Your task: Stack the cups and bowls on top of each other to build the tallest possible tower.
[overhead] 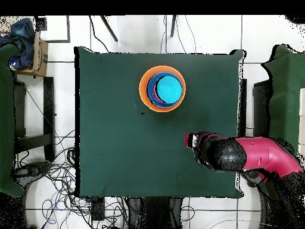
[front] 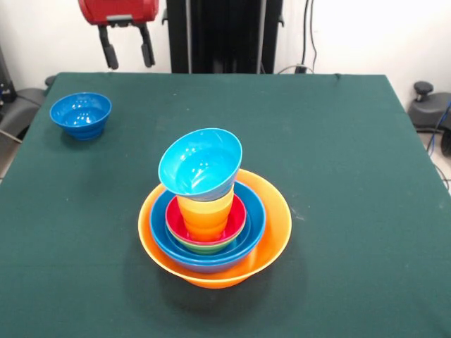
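Note:
The tower stands mid-table: a very large orange bowl [front: 215, 243] holds a large blue bowl [front: 250, 225], a green and a red bowl [front: 236, 218], and an orange and yellow cup [front: 204, 211]. A light-blue bowl [front: 200, 163] sits tilted on the cup, its mouth facing the camera. The tower also shows in the overhead view [overhead: 162, 88]. A dark-blue bowl [front: 81, 115] stands alone at the table's far left. My gripper [front: 127, 51] hangs open and empty high above the table, to the right of that bowl. In the overhead view my gripper [overhead: 191, 141] shows and the arm hides the dark-blue bowl.
The green cloth covers the table [front: 338, 176]. The robot's black pedestal [front: 225, 35] stands behind the far edge. Cables and a black stand [overhead: 36, 143] lie on the floor beside the table.

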